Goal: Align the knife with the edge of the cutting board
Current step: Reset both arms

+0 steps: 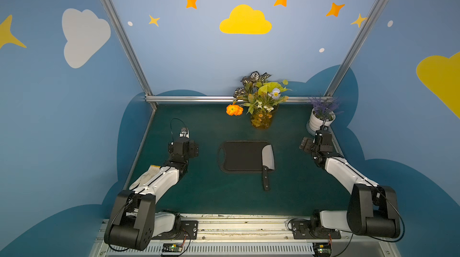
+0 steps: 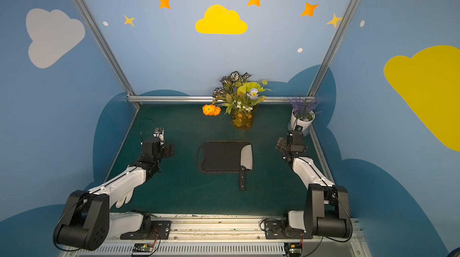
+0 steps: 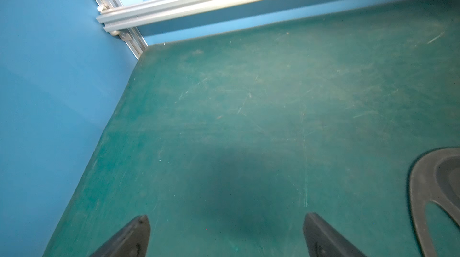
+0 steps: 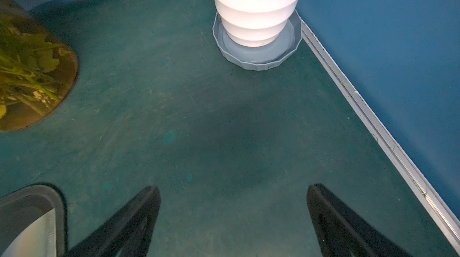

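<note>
Mounting rail (image 1: 249, 226) nearest, two arms on it; knife lies along the board's end, grippers empty.
In both top views: cutting board (image 1: 239, 156) flat on green mat (image 1: 211, 193), mid-table. Knife (image 1: 268, 158) has its blade on the board's end opposite the handle hole, long side parallel to that short edge and close beside it, with the black handle overhanging the near rim onto the mat. Left arm (image 1: 159, 178) and right arm (image 1: 343, 171) stand well apart on either side, touching neither. Left wrist view: left gripper (image 3: 226, 221) has jaws spread wide with nothing between, over bare mat; the board's handle-hole end is in sight. Right wrist view: right gripper (image 4: 234, 188) is likewise spread and empty; blade corner and board corner are in sight, with white pot (image 4: 256, 7) and glass vase (image 4: 32, 69) beyond. Judged: alignment looks done; at most a small squaring-up is left.
</note>
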Motion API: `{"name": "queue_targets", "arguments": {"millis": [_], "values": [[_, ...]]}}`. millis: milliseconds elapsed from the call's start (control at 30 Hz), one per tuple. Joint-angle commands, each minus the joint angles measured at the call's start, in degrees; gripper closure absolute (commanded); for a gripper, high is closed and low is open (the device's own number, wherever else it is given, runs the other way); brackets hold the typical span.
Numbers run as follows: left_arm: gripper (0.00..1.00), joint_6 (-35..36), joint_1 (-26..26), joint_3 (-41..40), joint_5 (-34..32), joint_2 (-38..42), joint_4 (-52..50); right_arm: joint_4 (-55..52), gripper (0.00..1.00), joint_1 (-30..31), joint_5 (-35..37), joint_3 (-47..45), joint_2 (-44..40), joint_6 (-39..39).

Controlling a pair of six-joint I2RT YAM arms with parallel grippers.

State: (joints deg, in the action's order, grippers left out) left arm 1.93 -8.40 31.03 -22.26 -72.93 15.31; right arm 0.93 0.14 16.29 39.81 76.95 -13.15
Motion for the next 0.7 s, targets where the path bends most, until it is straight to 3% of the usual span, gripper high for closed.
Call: {"name": "queue_targets", "arguments": {"millis": [0, 667], "values": [[0.00, 1.0, 0.7, -1.4, 1.5, -0.5, 5.5, 5.6, 0.02, -0.1, 2.4, -2.3, -0.5, 1.5], [0.00, 2.4, 3.0, -7.8, 9.9, -6.3, 22.5, 21.4, 0.02, -0.2, 5.7, -12.3, -2.3, 3.5]]}}
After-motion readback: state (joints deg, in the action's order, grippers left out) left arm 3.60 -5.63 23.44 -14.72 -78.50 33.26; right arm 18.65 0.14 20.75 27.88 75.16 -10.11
